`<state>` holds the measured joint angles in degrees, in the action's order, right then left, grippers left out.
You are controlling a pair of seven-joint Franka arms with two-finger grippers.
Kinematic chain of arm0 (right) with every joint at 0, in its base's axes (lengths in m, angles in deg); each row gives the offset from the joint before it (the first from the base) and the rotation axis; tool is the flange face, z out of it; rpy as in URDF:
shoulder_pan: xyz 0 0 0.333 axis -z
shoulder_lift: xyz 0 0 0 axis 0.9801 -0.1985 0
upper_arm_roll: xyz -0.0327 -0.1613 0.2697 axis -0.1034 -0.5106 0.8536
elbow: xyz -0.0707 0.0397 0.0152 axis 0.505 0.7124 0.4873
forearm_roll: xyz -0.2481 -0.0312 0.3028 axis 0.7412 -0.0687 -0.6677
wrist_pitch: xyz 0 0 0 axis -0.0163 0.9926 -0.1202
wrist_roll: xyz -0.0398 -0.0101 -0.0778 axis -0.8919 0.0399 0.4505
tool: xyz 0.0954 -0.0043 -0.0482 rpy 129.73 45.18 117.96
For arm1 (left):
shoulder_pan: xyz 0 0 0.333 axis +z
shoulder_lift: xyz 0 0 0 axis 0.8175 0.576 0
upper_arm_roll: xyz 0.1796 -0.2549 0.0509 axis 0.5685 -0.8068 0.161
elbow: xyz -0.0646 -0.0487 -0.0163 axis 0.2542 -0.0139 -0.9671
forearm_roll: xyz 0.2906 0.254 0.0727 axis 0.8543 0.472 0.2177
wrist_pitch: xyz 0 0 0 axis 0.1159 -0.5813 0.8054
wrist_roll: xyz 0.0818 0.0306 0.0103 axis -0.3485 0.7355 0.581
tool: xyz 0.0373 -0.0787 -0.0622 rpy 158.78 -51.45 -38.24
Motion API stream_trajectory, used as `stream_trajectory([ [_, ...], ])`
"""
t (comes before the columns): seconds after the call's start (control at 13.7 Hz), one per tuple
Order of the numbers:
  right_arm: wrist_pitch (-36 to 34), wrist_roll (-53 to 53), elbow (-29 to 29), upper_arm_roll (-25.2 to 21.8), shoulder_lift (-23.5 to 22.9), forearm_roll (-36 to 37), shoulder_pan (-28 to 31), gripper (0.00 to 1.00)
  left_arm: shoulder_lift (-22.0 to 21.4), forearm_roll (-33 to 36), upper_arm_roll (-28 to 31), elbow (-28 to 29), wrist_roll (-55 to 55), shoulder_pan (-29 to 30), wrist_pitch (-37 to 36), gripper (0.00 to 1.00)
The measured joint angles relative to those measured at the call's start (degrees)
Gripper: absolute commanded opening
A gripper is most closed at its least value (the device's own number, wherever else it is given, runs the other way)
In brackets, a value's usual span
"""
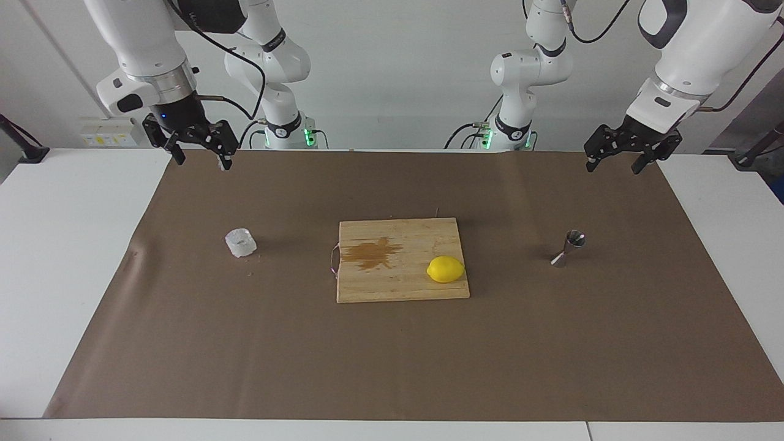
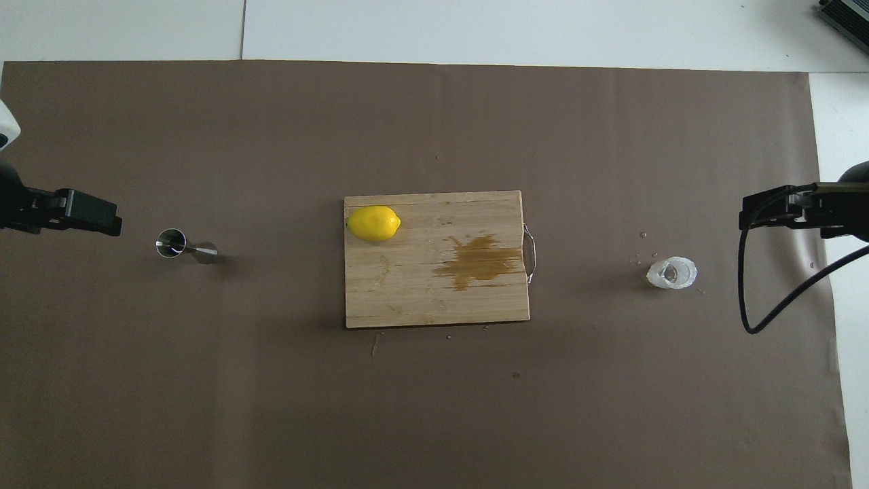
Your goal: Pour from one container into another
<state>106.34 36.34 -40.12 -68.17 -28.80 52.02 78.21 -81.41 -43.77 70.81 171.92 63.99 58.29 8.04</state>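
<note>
While you look over the table: both arms hang raised and hold nothing.
Left gripper (image 1: 615,160): you see it up in the air over the brown mat's edge at the left arm's end of the table, fingers spread apart and empty; in the overhead view it shows at (image 2: 91,216).
Right gripper (image 1: 199,152): it hovers over the mat's edge at the right arm's end, jaws wide apart, nothing between them; from above it sits at (image 2: 770,210).
Cup (image 1: 240,242): your whitish crinkled cup stands upright on the mat toward the right arm's end, well apart from the cutting board; seen from above at (image 2: 672,273), with a few small specks on the mat beside it.
Jigger (image 1: 569,248): the steel hourglass jigger stands on the mat toward the left arm's end, well apart from the board, dark inside; from above at (image 2: 178,245).
Cutting board (image 1: 392,285): the wooden board lies between cup and jigger at the middle of the mat, with a brown stain (image 1: 370,253) on it.
Lemon (image 1: 445,269): it rests on the board, at the corner toward the jigger and farther from the robots.
Mat (image 1: 392,367): brown sheet covering most of the white table (image 1: 55,245).
</note>
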Motion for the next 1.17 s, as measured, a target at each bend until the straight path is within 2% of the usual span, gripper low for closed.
stream_trajectory([
  [0.8,0.0,0.0,0.0,-0.18,0.0,0.0,0.15,1.0,-1.03,0.0,0.38,0.86,0.06,0.48,-0.42,1.0],
  [1.17,0.0,0.0,0.0,-0.17,0.0,0.0,0.15,1.0,-0.34,0.0,0.83,1.47,0.06,0.94,2.76,1.0],
])
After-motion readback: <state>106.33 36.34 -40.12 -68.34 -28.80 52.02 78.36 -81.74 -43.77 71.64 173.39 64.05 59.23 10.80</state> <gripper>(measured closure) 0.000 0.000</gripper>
